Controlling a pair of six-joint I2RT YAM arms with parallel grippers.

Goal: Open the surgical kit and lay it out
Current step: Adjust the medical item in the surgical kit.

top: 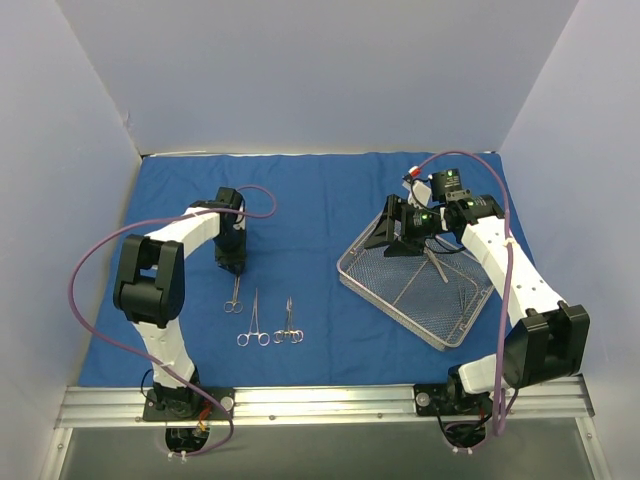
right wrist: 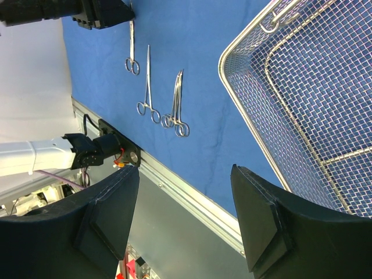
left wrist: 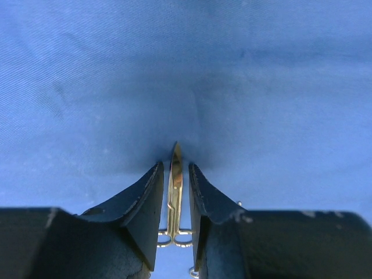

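We see the left claw [top: 231,266] narrow, straddling the small forceps [left wrist: 175,180] lying flat on the blue wrap [top: 320,195]. Slivers of cloth show on both sides, so it is probably not pinched. Longer forceps [top: 253,322] and a clamp [top: 289,322] lie base-side of it. The right claw [top: 392,238] is spread wide over the mesh tray [top: 350,272] rim, with loose instruments [top: 437,272] just beside it.

The left arm [top: 168,345] and right arm [top: 505,265] have white link shells broken by bulky black joint housings, and black bases bolted to a silver rail [top: 320,402]. A purple cable [top: 72,285] loops along each arm, and small green lights [top: 449,179] glow on the right wrist. The left gripper [left wrist: 175,165] and right gripper [right wrist: 186,171] are matt black, with wedge-shaped fingers [right wrist: 261,215] tapering to blunt tips.
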